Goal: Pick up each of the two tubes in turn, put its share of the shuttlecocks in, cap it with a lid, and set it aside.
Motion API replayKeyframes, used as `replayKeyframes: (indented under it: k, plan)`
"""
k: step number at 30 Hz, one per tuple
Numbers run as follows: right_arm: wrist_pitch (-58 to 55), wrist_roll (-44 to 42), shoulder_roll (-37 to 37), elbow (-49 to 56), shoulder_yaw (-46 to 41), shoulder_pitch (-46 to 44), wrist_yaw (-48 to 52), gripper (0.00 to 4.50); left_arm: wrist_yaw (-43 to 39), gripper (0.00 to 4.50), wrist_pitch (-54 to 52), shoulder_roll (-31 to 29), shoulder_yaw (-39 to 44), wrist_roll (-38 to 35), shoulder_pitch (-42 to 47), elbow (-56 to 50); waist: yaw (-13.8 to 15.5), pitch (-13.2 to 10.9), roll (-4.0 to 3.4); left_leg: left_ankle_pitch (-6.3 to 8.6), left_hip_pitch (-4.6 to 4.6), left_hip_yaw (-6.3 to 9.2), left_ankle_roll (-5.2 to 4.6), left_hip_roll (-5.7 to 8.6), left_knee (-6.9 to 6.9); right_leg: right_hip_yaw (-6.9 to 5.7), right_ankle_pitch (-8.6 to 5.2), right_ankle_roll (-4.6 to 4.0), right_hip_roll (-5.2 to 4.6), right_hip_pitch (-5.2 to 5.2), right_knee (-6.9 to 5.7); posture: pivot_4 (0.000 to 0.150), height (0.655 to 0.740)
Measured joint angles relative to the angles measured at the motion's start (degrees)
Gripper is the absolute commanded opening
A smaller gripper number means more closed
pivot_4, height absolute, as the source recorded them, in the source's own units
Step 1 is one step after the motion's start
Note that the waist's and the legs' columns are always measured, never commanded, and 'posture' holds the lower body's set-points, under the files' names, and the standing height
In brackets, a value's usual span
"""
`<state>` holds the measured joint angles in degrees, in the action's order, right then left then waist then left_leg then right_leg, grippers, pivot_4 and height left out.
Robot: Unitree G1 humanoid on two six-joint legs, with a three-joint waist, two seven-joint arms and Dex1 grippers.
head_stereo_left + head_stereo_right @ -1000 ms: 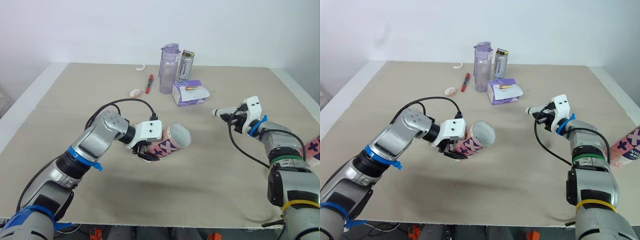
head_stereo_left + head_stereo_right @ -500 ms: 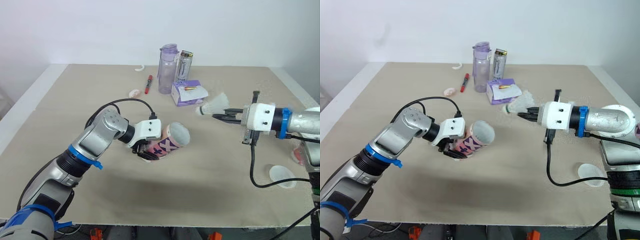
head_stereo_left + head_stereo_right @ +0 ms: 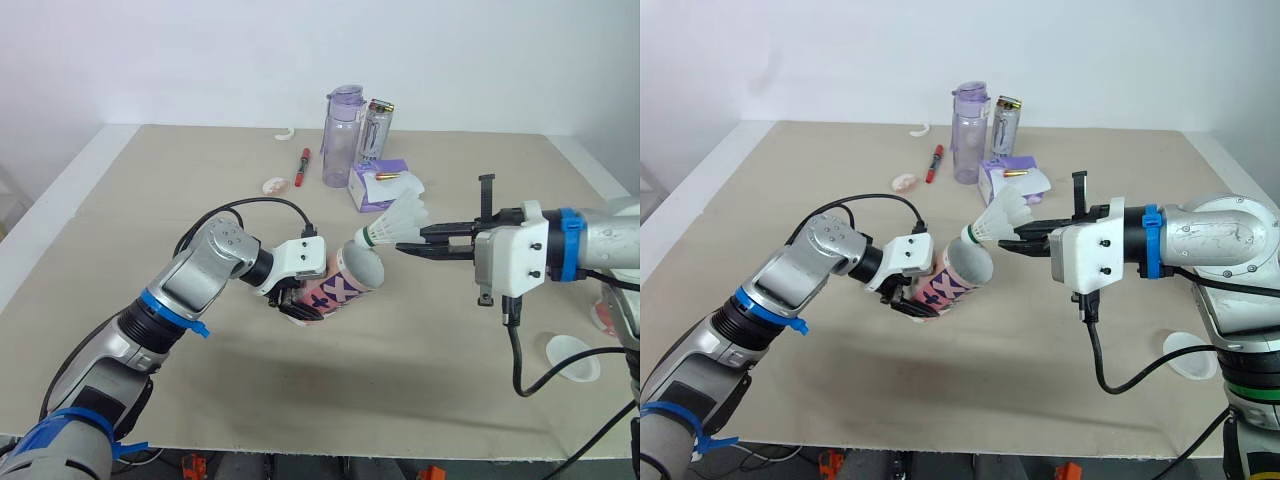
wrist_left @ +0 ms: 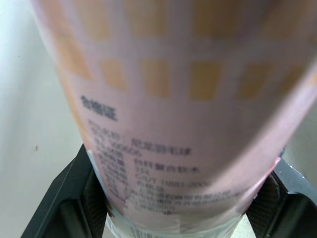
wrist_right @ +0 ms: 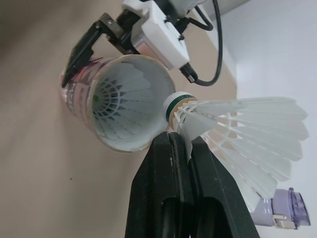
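Pink tube (image 3: 335, 290) with purple crosses, held tilted above bench (image 3: 200, 180), open mouth facing white shuttlecock (image 3: 396, 222). Its cork tip sits at mouth rim. Second shuttlecock (image 5: 119, 99) already inside tube. Translucent lid (image 3: 572, 356) flat on bench.

Left arm bent at the elbow, forearm angled inward; left gripper (image 3: 300, 303) clamped across the tube (image 3: 347, 286) (held tilted). Right arm extended inward, level; right gripper (image 3: 402, 248) pinching a shuttlecock (image 3: 398, 220).

Two head cameras look forward and down over the table (image 3: 150, 180). Both wrist cameras view the same tube (image 3: 340, 290) closely.
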<state>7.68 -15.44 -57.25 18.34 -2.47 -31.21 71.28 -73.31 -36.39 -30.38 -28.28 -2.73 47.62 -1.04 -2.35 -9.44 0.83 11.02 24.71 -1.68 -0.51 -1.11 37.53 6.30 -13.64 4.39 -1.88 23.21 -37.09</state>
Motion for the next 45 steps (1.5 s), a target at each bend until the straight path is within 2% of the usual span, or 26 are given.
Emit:
replayKeyframes:
  k: [8, 13, 16, 18, 19, 20, 21, 22, 24, 25, 27, 32, 35, 36, 38, 39, 41, 42, 43, 45]
  plan:
    - [1.6, -1.1, -0.7, 0.7, 0.2, 2.4, 2.2, 0.16, 0.3, 3.30, -0.3, 0.0, 0.0, 0.0, 0.0, -0.1, 0.0, 0.0, 0.02, 0.00, -0.01, 0.01, 0.00, 0.00, 0.00, -0.10, 0.00, -0.03, 0.01, -0.03, 0.00, 0.150, 0.7400]
    - [3.8, 0.8, -0.2, 0.9, 4.0, 3.3, 2.8, 0.16, 0.2, 3.30, -0.4, 0.0, -0.2, 0.0, 0.1, -0.1, 0.0, 0.0, 0.02, 0.00, -0.01, 0.01, 0.00, 0.05, 0.00, -0.09, 0.01, -0.04, 0.01, -0.01, -0.01, 0.150, 0.7400]
    - [4.0, 1.3, -0.1, 0.7, 4.9, 2.1, 3.4, 0.94, 0.2, 3.30, -0.5, 0.0, -0.4, 0.0, 0.4, 0.0, 0.0, 0.0, 0.03, 0.00, 0.00, 0.02, 0.00, 0.04, 0.00, -0.09, 0.00, -0.04, 0.00, -0.01, -0.01, 0.150, 0.7400]
    - [4.0, 1.2, -0.1, 0.7, 4.9, 1.7, 3.7, 1.74, 0.2, 3.30, -0.7, 0.1, -0.5, 0.0, 0.5, -0.1, 0.0, 0.0, 0.03, 0.00, 0.00, 0.02, 0.00, 0.03, 0.00, -0.10, -0.01, -0.03, 0.00, -0.02, 0.00, 0.150, 0.7400]
    - [3.4, 0.9, -0.1, 0.7, 4.9, 1.6, 3.7, 2.30, 0.2, 3.30, -0.9, 0.1, -0.5, 0.0, 0.5, -0.1, 0.0, 0.0, 0.04, 0.00, 0.00, 0.02, 0.00, 0.03, 0.00, -0.10, -0.01, -0.03, -0.01, -0.03, 0.00, 0.150, 0.7400]
    - [2.5, 0.3, -0.1, 0.8, 4.9, 1.6, 3.8, 2.59, 0.2, 3.30, -1.0, 0.1, -0.5, 0.0, 0.5, -0.1, 0.0, 0.0, 0.04, 0.00, 0.00, 0.02, 0.00, 0.03, 0.00, -0.10, -0.01, -0.03, -0.01, -0.03, 0.00, 0.150, 0.7400]
    - [2.0, -0.1, -0.1, 0.8, 4.9, 1.6, 3.8, 3.19, 0.2, 3.30, -1.0, 0.1, -0.5, 0.0, 0.5, -0.1, 0.0, 0.0, 0.04, 0.00, 0.00, 0.04, 0.00, 0.03, 0.00, -0.10, -0.01, -0.03, -0.01, -0.03, 0.00, 0.150, 0.7400]
    - [0.8, -0.8, -0.1, 0.9, 4.9, 1.6, 3.8, 3.42, 0.3, 3.30, -1.1, 0.1, -0.5, 0.0, 0.5, -0.1, 0.0, 0.0, 0.04, 0.00, 0.00, 0.05, 0.00, 0.03, 0.00, -0.10, -0.01, -0.03, -0.01, -0.03, 0.00, 0.150, 0.7400]
    - [-3.2, -4.1, -0.2, 1.6, 4.4, 1.5, 3.5, 4.20, 0.3, 3.30, -1.0, 0.1, -0.5, 0.0, 0.5, -0.1, 0.0, 0.0, 0.03, 0.00, 0.00, 0.07, 0.00, 0.01, 0.00, -0.10, 0.00, -0.04, -0.01, -0.03, -0.01, 0.150, 0.7400]
    - [-5.4, -5.9, -0.2, 2.0, 4.1, 1.4, 3.3, 4.39, 0.3, 3.30, -1.0, 0.1, -0.5, 0.0, 0.5, -0.1, 0.0, 0.0, 0.03, 0.00, 0.00, 0.09, 0.00, 0.00, 0.00, -0.10, 0.00, -0.04, -0.01, -0.03, -0.01, 0.150, 0.7400]
    - [-14.3, -12.6, -0.6, 3.1, 1.8, 0.4, 1.4, 4.39, 0.3, 3.30, -0.8, 0.1, -0.6, 0.0, 0.6, 0.0, 0.0, 0.0, 0.04, 0.00, 0.00, 0.11, 0.00, -0.02, 0.00, -0.10, 0.01, -0.05, -0.03, -0.04, -0.01, 0.150, 0.7400]
    - [-29.6, -21.0, -3.9, 2.0, -1.8, -4.2, -1.2, 4.39, 0.1, 3.30, 0.6, 0.0, -1.6, 0.2, 1.4, 0.6, 0.1, 0.0, 0.04, 0.00, 0.00, 0.09, 0.00, -0.02, 0.00, -0.12, 0.02, -0.08, -0.12, -0.03, 0.00, 0.150, 0.7400]
    - [-35.6, -22.0, -4.4, -2.4, -2.1, -7.8, -1.5, 3.61, -0.3, 3.30, 1.8, 0.0, -2.8, 0.7, 2.5, 1.7, 0.1, 0.0, 0.05, 0.00, -0.01, 0.01, -0.01, 0.00, 0.00, -0.12, 0.04, -0.11, -0.20, 0.00, 0.02, 0.150, 0.7400]
    - [-36.0, -22.0, -4.3, -2.8, -2.1, -8.1, -1.5, 3.23, -0.4, 3.30, 1.9, 0.0, -2.9, 0.8, 2.6, 1.7, 0.1, 0.0, 0.04, -0.01, 0.00, 0.01, -0.01, 0.00, 0.00, -0.12, 0.04, -0.10, -0.21, 0.02, 0.02, 0.150, 0.7400]
    - [-36.6, -21.0, -4.3, -3.8, -0.6, -9.8, -1.0, 2.13, -0.7, 3.30, 2.1, 0.1, -3.3, 0.9, 3.1, 2.1, 0.1, 0.0, 0.04, -0.01, 0.01, 0.00, -0.01, 0.00, 0.00, -0.14, 0.02, -0.08, -0.21, 0.04, 0.02, 0.150, 0.7400]
    - [-36.7, -19.9, -4.2, -3.8, 0.8, -10.5, -0.4, 1.76, -0.9, 3.30, 2.1, 0.2, -3.5, 1.0, 3.4, 2.3, 0.1, 0.0, 0.04, 0.00, 0.01, 0.00, -0.01, 0.00, 0.00, -0.15, 0.01, -0.06, -0.21, 0.10, 0.02, 0.150, 0.7400]
    - [-36.8, -17.9, -3.2, -3.6, 4.3, -11.4, 0.2, 0.61, -1.0, 3.30, 1.5, 0.5, -3.9, 1.2, 4.1, 2.3, 0.2, 0.0, 0.03, -0.01, 0.07, -0.02, -0.01, 0.03, 0.00, -0.15, 0.00, -0.04, -0.23, 0.11, 0.03, 0.150, 0.7400]
    - [-36.8, -17.9, -3.1, -3.6, 4.5, -11.4, 0.2, 0.22, -1.0, 3.30, 1.5, 0.5, -3.9, 1.3, 4.1, 2.3, 0.2, 0.0, 0.03, -0.01, 0.08, -0.02, -0.01, 0.03, 0.00, -0.15, 0.00, -0.04, -0.23, 0.10, 0.03, 0.150, 0.7400]
    - [-37.0, -17.2, -2.4, -3.2, 5.7, -11.8, 0.4, 0.03, -1.0, 3.30, 1.3, 0.6, -4.0, 1.4, 4.3, 2.3, 0.2, 0.0, 0.03, -0.02, 0.15, -0.01, -0.03, 0.05, 0.00, -0.16, 0.00, -0.04, -0.24, 0.14, 0.02, 0.150, 0.7400]
    - [-37.4, -16.2, -1.5, -2.0, 7.6, -12.4, 0.6, 0.03, -1.0, 3.30, 0.9, 0.8, -4.4, 1.6, 4.6, 2.3, 0.3, 0.0, 0.03, -0.02, 0.18, 0.01, -0.03, 0.06, 0.00, -0.18, 0.00, -0.03, -0.24, 0.15, 0.03, 0.150, 0.7400]
